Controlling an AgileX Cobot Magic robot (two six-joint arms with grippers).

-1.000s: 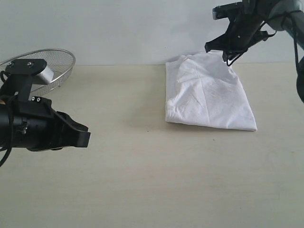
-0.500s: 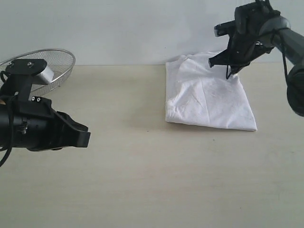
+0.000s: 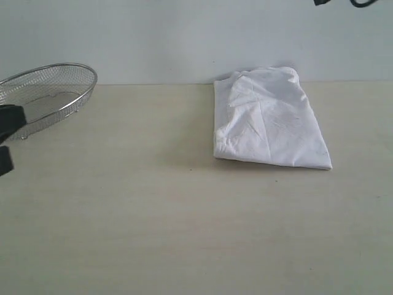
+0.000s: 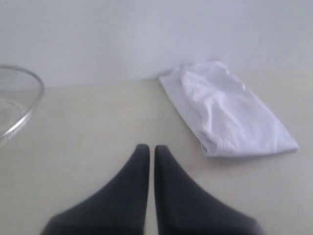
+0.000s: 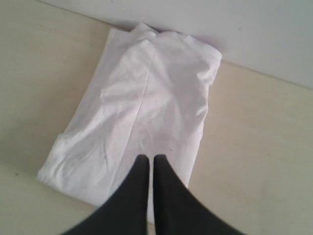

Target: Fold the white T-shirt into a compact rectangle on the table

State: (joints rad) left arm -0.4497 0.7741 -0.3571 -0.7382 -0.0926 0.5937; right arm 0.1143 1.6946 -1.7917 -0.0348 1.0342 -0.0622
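The white T-shirt lies folded into a rumpled rectangle on the table, at the back right near the wall. It also shows in the left wrist view and the right wrist view. My left gripper is shut and empty, held over bare table well apart from the shirt. My right gripper is shut with nothing in it, hanging above the shirt. In the exterior view only a dark scrap of the left arm shows at the left edge, and the right arm is almost out of frame at the top.
A round wire-mesh basket stands at the back left of the table; its rim shows in the left wrist view. A pale wall runs along the table's far edge.
My right gripper left the shirt's far corner and rose out of the exterior view. The left arm pulled back to the left edge. The shirt's corner settled flat.
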